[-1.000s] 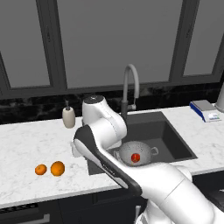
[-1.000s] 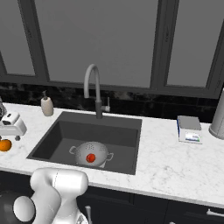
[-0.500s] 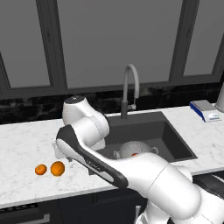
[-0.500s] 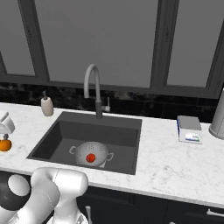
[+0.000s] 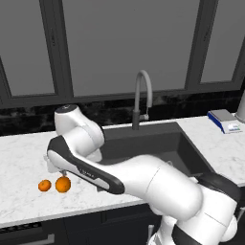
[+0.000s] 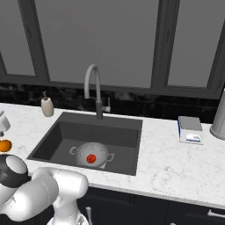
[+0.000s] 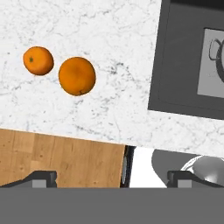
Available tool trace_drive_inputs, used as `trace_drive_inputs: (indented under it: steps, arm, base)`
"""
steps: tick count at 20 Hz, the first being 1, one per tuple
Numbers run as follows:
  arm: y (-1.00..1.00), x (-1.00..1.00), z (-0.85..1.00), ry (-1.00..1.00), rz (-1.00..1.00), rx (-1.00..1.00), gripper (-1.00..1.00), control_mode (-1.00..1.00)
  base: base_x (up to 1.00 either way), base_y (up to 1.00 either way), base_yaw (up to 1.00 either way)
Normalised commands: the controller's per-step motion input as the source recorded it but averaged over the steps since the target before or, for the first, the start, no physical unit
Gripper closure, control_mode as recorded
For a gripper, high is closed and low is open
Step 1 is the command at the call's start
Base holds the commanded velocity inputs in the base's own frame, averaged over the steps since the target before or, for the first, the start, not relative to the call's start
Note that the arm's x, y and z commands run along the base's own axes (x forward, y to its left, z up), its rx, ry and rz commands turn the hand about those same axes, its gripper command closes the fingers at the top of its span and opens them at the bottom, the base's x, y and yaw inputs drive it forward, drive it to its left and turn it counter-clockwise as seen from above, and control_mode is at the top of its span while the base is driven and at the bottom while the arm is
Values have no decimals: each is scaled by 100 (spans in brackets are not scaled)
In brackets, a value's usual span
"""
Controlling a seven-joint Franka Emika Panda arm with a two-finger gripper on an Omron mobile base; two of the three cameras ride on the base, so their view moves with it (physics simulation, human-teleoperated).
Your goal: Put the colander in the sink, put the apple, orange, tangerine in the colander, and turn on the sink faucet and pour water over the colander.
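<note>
My gripper (image 7: 111,178) hangs open over the white marble counter, left of the sink (image 6: 66,132), with nothing between its fingertips (image 7: 41,177). In the hand view the orange (image 7: 77,75) lies ahead of the fingers and the smaller tangerine (image 7: 38,61) sits just beside it. Both rest near the counter's front edge, orange (image 5: 62,184) to the right of tangerine (image 5: 44,185). The colander (image 6: 91,154) stands on the sink floor with the red apple (image 6: 91,158) inside it. The grey gooseneck sink faucet (image 6: 94,88) rises behind the basin; no water shows.
A cream soap bottle (image 6: 47,106) stands at the back left of the sink. A small scale (image 6: 190,129) and a metal container (image 6: 218,118) sit on the counter at the right. Below the counter edge the hand view shows wooden floor (image 7: 61,157).
The arm has swung left, from over the sink to above the counter where the two orange fruits lie. The jaws stayed open. Colander and apple have not moved.
</note>
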Motion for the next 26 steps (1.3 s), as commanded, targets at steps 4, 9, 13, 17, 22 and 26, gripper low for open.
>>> trace_drive_inputs:
  steps: [4, 9, 13, 17, 22, 26]
  arm:
    - [1, 26, -29, 0, 6, 3, -100, -100]
    - [2, 19, -30, 0, 5, 1, -100, -100]
    - [9, 18, -24, 0, 4, 0, -100, -100]
    - [7, 14, -24, 0, 3, 0, -100, -100]
    - [13, 9, -33, 0, 3, 0, -100, -100]
    - [10, 9, -24, 0, 3, 0, -100, -100]
  base:
    - [0, 0, 0]
    - [0, 0, 0]
    - [0, 0, 0]
    - [0, 0, 0]
    - [0, 0, 0]
    - [0, 0, 0]
